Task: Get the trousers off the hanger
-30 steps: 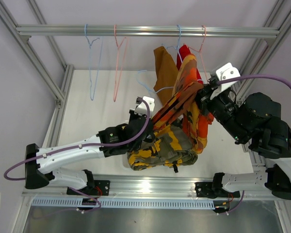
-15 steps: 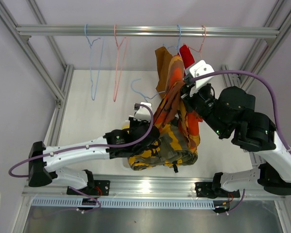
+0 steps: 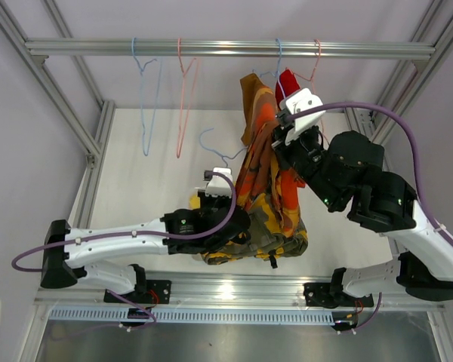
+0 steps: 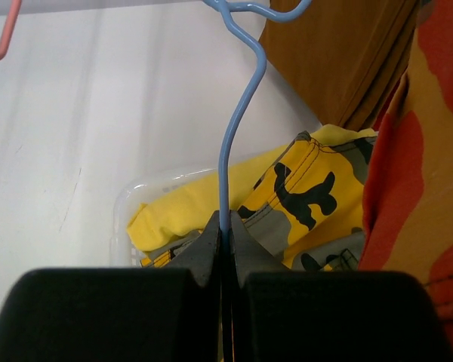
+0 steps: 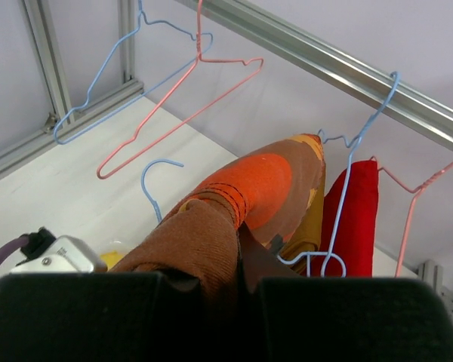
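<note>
Where the rail (image 3: 226,48) crosses the far side of the frame, an empty blue hanger (image 3: 141,113) and a pink hanger (image 3: 179,113) hang from it on the left, close beside each other. Below them, the left arm reaches toward the middle of the table. The left gripper (image 4: 225,230) is clenched on the thin wire of a free blue hanger (image 4: 225,188), which is off the rail with its hook pointing up.

Under this gripper stands the white basket (image 4: 124,204). The yellow trousers (image 4: 181,207) lie in it, and the camouflage trousers (image 4: 309,188) lie on top of them.

Just to the right, the orange-red patterned trousers (image 3: 268,170) hang in a long fold, with their lower end reaching the basket. The right gripper (image 5: 241,260) pinches their upper end tightly and holds it high. Whether this cloth is over the bar of the free hanger, I cannot tell.

Behind them, the brown trousers (image 3: 251,94) and then the red trousers (image 3: 287,81) hang under the rail, touching each other.
</note>
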Robot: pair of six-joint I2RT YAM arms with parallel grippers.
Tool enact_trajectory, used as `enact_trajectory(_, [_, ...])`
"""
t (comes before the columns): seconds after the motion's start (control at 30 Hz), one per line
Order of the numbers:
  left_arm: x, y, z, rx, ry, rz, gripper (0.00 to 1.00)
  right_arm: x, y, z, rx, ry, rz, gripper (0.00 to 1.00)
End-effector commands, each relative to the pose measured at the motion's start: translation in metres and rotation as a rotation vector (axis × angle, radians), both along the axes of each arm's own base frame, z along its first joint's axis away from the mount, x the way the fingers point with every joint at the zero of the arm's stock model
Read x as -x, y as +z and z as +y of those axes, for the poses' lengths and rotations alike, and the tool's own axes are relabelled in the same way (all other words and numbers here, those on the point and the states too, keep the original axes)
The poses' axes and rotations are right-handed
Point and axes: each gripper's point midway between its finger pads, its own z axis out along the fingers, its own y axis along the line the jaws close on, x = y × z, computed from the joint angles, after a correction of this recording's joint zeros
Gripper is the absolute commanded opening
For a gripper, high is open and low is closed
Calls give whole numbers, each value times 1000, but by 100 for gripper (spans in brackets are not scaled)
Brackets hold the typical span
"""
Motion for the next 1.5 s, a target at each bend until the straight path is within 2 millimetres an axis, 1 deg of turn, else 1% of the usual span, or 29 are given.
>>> enact_trajectory(0.0, [14, -22, 17, -169, -39, 18, 1, 4, 113, -41, -502, -61, -147, 0])
enact_trajectory(0.07, [15, -25, 19, -191, -34, 7, 0, -1, 113, -31, -497, -59, -144, 0])
enact_trajectory(0.13, [15, -31, 25, -237, -11, 5, 1, -5, 119, -26, -506, -60, -146, 0])
enact_trajectory(0.2, [16, -37, 28, -238, 17, 7, 1, -5, 123, -21, -510, -50, -148, 0])
enact_trajectory(0.23, [17, -42, 37, -300, 37, 7, 1, -4, 129, -22, -525, -47, -153, 0])
enact_trajectory(0.27, [17, -44, 38, -264, 67, 7, 1, -6, 129, -18, -524, -47, -154, 0])
enact_trajectory(0.3, [18, -45, 40, -271, 84, 6, 1, -6, 131, -17, -530, -44, -157, 0])
enact_trajectory(0.33, [20, -47, 56, -354, 104, 13, 1, -5, 134, -17, -534, -41, -160, 0])
enact_trajectory(0.37, [20, -50, 55, -294, 153, -8, 1, -5, 137, -19, -545, -44, -163, 0])
enact_trajectory(0.43, [22, -49, 64, -297, 208, -24, 1, -5, 139, -16, -544, -36, -165, 0])
enact_trajectory(0.47, [23, -52, 68, -367, 219, -37, 1, -4, 141, -18, -550, -36, -167, 0])
enact_trajectory(0.53, [23, -58, 66, -387, 218, -41, 1, -6, 140, -15, -543, -38, -164, 0])
enact_trajectory(0.6, [24, -67, 66, -361, 234, -37, 1, -6, 137, -13, -534, -35, -158, 0])
enact_trajectory(0.67, [24, -70, 67, -333, 248, -31, 1, -8, 134, -13, -525, -45, -153, 0])
enact_trajectory(0.77, [25, -73, 64, -357, 242, -25, 1, -8, 135, -16, -517, -50, -156, 0])
enact_trajectory(0.9, [25, -77, 63, -405, 230, -32, 1, -3, 143, -22, -531, -40, -162, 0])
enact_trajectory(0.93, [25, -80, 64, -419, 229, -33, 1, -2, 149, -26, -546, -40, -168, 0])
enact_trajectory(1.13, [25, -89, 67, -452, 227, -40, 1, 4, 163, -37, -575, -34, -189, 0])
enact_trajectory(1.27, [28, -91, 70, -428, 237, -25, 1, 4, 171, -43, -600, -45, -204, 0])
enact_trajectory(1.47, [32, -88, 74, -374, 253, 8, 1, 9, 179, -53, -647, -38, -217, 0])
